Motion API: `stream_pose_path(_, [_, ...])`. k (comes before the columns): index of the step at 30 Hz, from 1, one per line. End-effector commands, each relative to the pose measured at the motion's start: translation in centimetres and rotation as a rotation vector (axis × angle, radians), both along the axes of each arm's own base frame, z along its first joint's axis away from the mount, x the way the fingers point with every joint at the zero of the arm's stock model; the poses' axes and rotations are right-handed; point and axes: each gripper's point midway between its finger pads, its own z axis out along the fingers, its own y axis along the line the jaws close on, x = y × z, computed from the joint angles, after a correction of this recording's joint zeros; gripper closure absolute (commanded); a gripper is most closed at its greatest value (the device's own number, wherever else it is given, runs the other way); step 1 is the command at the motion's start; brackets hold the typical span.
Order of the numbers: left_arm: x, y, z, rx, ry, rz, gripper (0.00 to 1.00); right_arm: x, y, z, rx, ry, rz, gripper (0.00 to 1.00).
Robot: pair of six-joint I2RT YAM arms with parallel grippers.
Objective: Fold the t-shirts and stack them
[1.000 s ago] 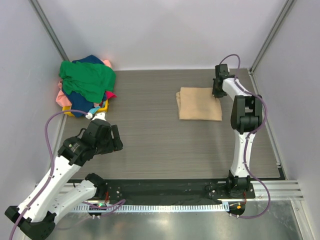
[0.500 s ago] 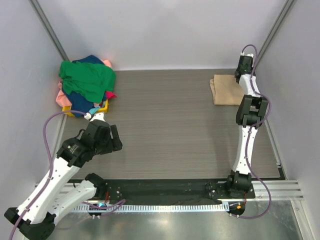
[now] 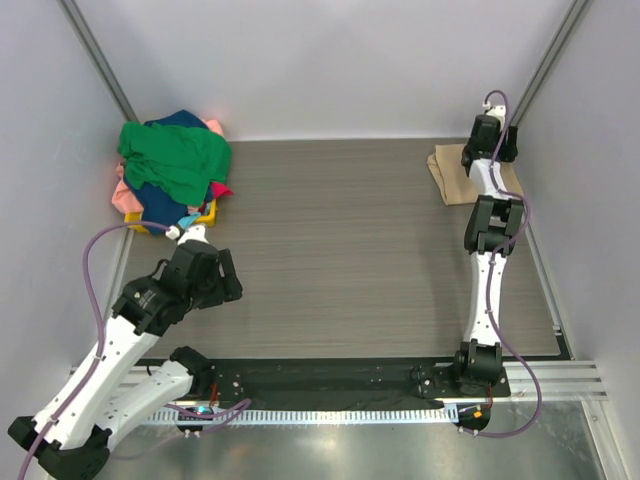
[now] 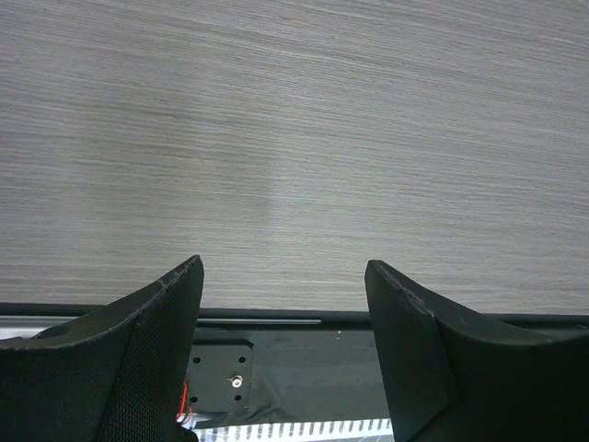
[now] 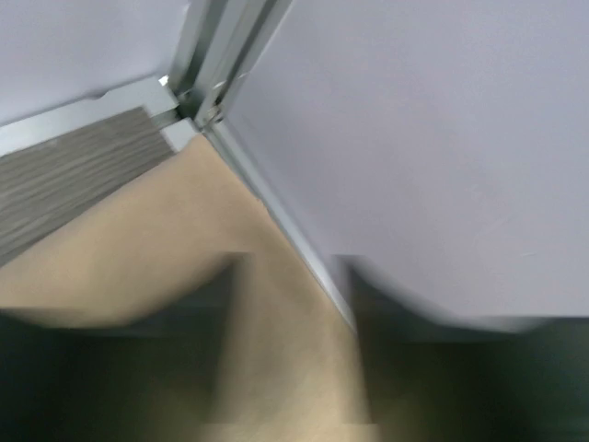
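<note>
Right fingers [image 5: 479, 378] at tan t-shirt [image 5: 166, 249], wall [image 5: 414, 138] beside

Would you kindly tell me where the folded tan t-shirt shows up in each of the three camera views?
Top external: the tan t-shirt lies at the table's far right corner, partly hidden by the right arm.
Left wrist: not in it, only bare table.
Right wrist: blurred, it fills the lower left and centre.
Shared landmark: the metal corner post, just beyond the shirt in both.
</note>
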Motion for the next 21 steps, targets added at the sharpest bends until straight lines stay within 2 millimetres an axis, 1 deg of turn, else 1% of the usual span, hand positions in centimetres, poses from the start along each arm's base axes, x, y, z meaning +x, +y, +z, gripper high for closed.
stream_pose_path(1, [0.5,0.3,0.4,-0.001,-0.028,0.031,0.28,0.2,-1.1,8.2,-0.07,-0.247,-0.126,0.22])
stream_pose_path(2, [0.5,0.3,0.5,-0.004,-0.033,0.031,0.27,-0.2,-1.2,9.3,-0.074,-0.262,-0.14,0.14])
stream_pose_path(3, [0.4,0.3,0.6,-0.012,-0.041,0.029,0.28,-1.0,-1.2,11.3,-0.069,-0.3,-0.17,0.05])
stream_pose_path(4, [0.4,0.3,0.8,-0.018,-0.05,0.029,0.28,-1.5,-1.0,12.9,-0.059,-0.33,-0.18,0.02])
stream_pose_path(5, [0.4,0.3,0.9,-0.022,-0.056,0.027,0.27,-1.8,-0.8,14.2,-0.045,-0.356,-0.186,0.0])
stream_pose_path(6, [0.4,0.3,1.0,-0.027,-0.063,0.027,0.27,-2.3,-0.7,14.8,-0.005,-0.381,-0.197,0.0])
stream_pose_path(7, [0.3,0.3,1.2,-0.035,-0.073,0.025,0.27,-2.8,0.3,19.1,0.018,-0.452,-0.172,0.0])
stream_pose_path(8, [0.3,0.3,1.3,-0.039,-0.079,0.024,0.27,-3.0,0.9,20.7,0.045,-0.487,-0.155,0.0])
stream_pose_path(9, [0.3,0.3,1.5,-0.041,-0.088,0.024,0.26,-3.4,1.9,21.7,0.071,-0.485,-0.13,0.0])
stream_pose_path(10, [0.3,0.3,1.6,-0.045,-0.093,0.024,0.25,-4.0,3.4,25.8,0.111,-0.562,-0.073,0.0])
stream_pose_path(11, [0.2,0.4,1.8,-0.05,-0.104,0.027,0.25,-4.1,5.4,27.7,0.13,-0.58,-0.02,0.0])
stream_pose_path(13, [0.2,0.6,2.1,-0.055,-0.118,0.032,0.25,-4.7,8.6,28.7,0.23,-0.602,0.044,0.0])
stream_pose_path(14, [0.0,0.6,2.3,-0.063,-0.126,0.029,0.25,-5.9,12.3,32.2,0.275,-0.642,0.126,0.0])
stream_pose_path(15, [0.0,0.7,2.3,-0.065,-0.134,0.032,0.25,-6.4,14.6,31.5,0.312,-0.595,0.175,0.0])
stream_pose_path(16, [0.0,0.7,2.5,-0.07,-0.141,0.032,0.25,-7.6,17.4,31.0,0.339,-0.538,0.209,0.0])
stream_pose_path(17, [0.0,0.8,2.6,-0.073,-0.15,0.034,0.25,-10.2,19.4,33.6,0.368,-0.571,0.241,0.0])
stream_pose_path(18, [-0.2,0.9,2.9,-0.082,-0.167,0.038,0.24,-11.6,23.9,30.3,0.398,-0.466,0.31,0.01])
stream_pose_path(19, [-0.2,1.0,3.0,-0.085,-0.172,0.044,0.24,-13.1,25.8,29.6,0.423,-0.446,0.339,0.0])
stream_pose_path(20, [-0.2,1.1,3.1,-0.087,-0.181,0.05,0.24,-14.7,27.9,28.7,0.487,-0.445,0.36,0.0])
stream_pose_path(21, [-0.2,1.3,3.3,-0.089,-0.19,0.055,0.24,-18.2,30.0,27.1,0.547,-0.402,0.42,0.0])
